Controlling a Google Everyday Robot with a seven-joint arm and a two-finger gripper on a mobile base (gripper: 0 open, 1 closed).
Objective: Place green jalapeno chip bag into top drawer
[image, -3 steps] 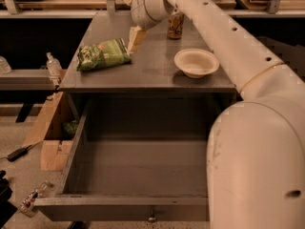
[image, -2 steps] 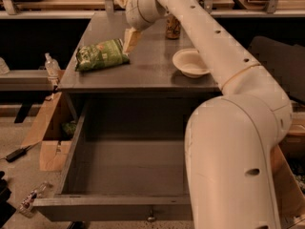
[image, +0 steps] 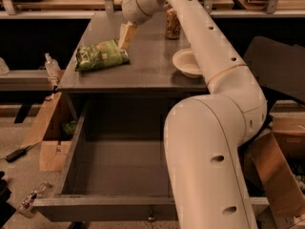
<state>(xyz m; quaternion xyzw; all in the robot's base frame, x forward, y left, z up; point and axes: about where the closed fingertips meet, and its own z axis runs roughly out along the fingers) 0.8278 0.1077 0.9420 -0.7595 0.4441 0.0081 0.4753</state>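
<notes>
The green jalapeno chip bag (image: 101, 55) lies flat on the left part of the grey cabinet top (image: 143, 73). My gripper (image: 126, 37) hangs down from the wrist just above and right of the bag's right end, close to it. The top drawer (image: 81, 142) is pulled out wide below the cabinet top, with a small knob (image: 151, 218) on its front panel. Its inside shows nothing in it, and my arm hides its right side.
A tan drink can (image: 172, 24) stands at the back of the top. A pale bowl (image: 188, 62) sits at the right. Cardboard boxes (image: 47, 132) and a bottle (image: 51, 66) are on the left; more cardboard (image: 279, 171) is at the right.
The gripper has moved left, closer to the bag's right end. My arm has shifted and covers more of the drawer's right side. The bag has not moved.
</notes>
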